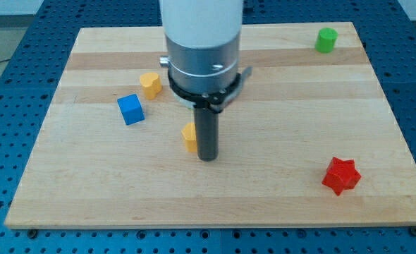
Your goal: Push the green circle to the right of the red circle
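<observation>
A green round block (pixel 326 39) stands near the top right corner of the wooden board (pixel 285 106). No red circle shows; the only red block is a red star (pixel 341 176) at the lower right. My tip (pixel 207 156) rests on the board near its middle, touching or just right of a yellow block (pixel 189 136) that the rod partly hides. The tip is far to the left of and below the green block.
A blue cube (pixel 131 109) lies left of the middle. A yellow block (pixel 150 84) sits just above and right of it. The arm's white and grey body (pixel 202 42) hides part of the board's top middle.
</observation>
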